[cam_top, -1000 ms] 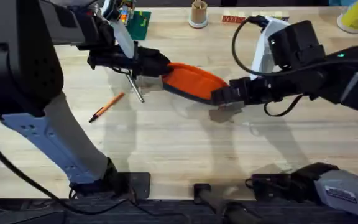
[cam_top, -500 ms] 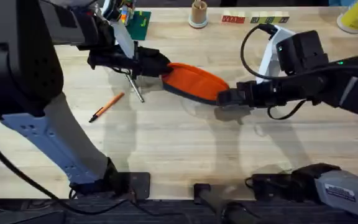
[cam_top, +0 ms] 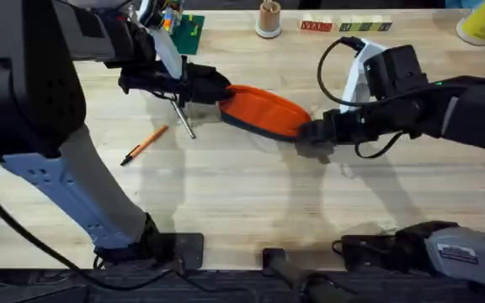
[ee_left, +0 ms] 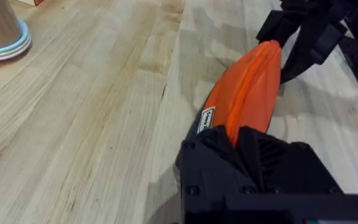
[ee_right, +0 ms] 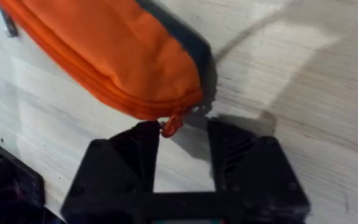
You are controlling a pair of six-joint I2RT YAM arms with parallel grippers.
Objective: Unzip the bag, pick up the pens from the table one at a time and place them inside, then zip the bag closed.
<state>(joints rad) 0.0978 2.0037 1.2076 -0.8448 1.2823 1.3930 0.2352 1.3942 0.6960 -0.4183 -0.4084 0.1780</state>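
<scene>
On the wooden bench (cam_top: 242,202), an orange pen (cam_top: 144,145) was seen lying at near left. Farther back, the orange bag (cam_top: 263,111) was held at its left end by the left gripper (cam_top: 213,91), jaws clamped on the fabric. At its right end, the right gripper (ee_right: 180,144) was positioned with jaws parted around the zipper pull (ee_right: 170,125).

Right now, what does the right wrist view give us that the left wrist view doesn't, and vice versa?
Right wrist alone: the zipper pull at the bag's end, sitting between the open fingers of the right gripper, plus the bag's dark navy base strip. Left wrist alone: the left gripper clamped on the bag's other end, a small label there, and a cup base on the table. Both: the orange bag and the wooden table.
</scene>
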